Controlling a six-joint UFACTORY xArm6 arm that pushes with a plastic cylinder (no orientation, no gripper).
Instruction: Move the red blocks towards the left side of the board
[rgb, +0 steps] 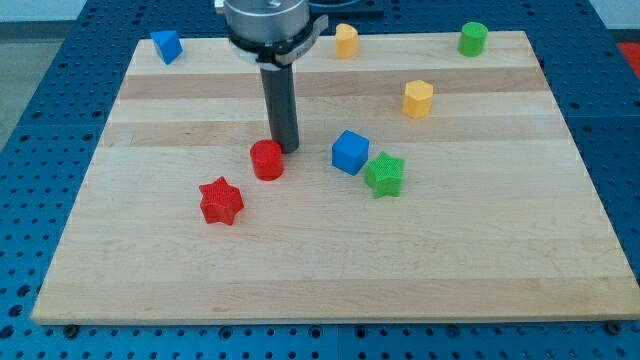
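Note:
A red round block (267, 160) lies near the board's middle, a little left of centre. A red star block (221, 201) lies below and to the left of it. My tip (287, 150) stands just to the upper right of the red round block, touching or almost touching it. The dark rod rises from there to the arm's grey head at the view's top.
A blue cube (350, 152) and a green star (384, 175) lie right of my tip. A yellow hexagonal block (418, 99) lies further right. Along the top edge of the wooden board (330, 280) are a blue block (166, 46), a yellow block (346, 41) and a green cylinder (473, 39).

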